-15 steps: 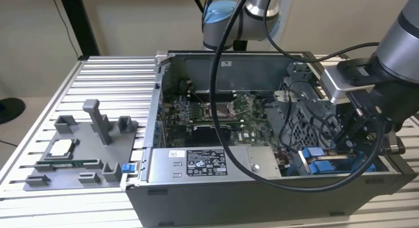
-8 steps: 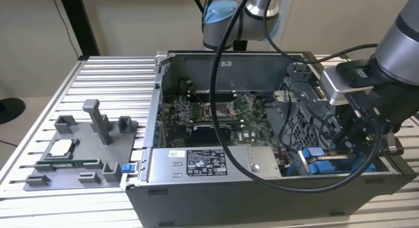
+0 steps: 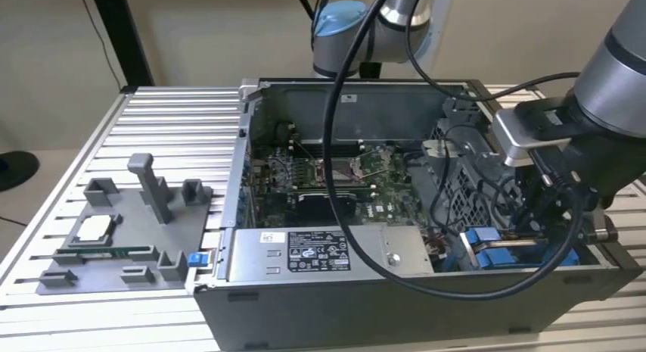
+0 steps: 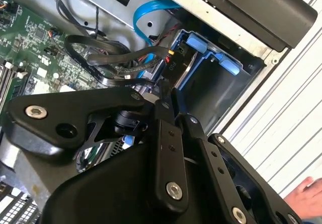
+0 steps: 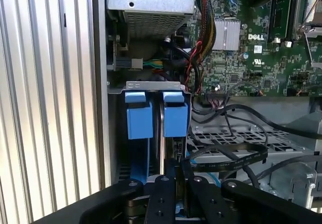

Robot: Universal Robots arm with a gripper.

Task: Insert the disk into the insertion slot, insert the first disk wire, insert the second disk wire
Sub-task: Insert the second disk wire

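Surface: ribbed aluminium table [image 3: 162,110] carrying an open computer case [image 3: 404,306] and, to the exterior view's left, a grey fixture tray [image 3: 111,276]
Gripper: black fingers of the gripper [image 5: 175,176] drawn close together, pinching the end of a black cable beside the disk [image 5: 162,138]; the gripper [image 4: 168,100] shows likewise in the second wrist view
Disk: thin grey slab seen edge-on, partly down in the insertion slot [image 5: 118,133], flanked by two bright blue tabs [image 5: 139,116]
Slot: grey bay with blue plastic [image 4: 211,58] at the case's corner nearest the exterior view's right
Wires: black cables [image 5: 226,156] loop just beside the gripper; a blue ribbon cable [image 4: 151,10] arcs above the bay
Nearby: green motherboard [image 3: 333,178], labelled power-supply box [image 3: 323,253]
Person: a hand [image 4: 307,196] over the table edge
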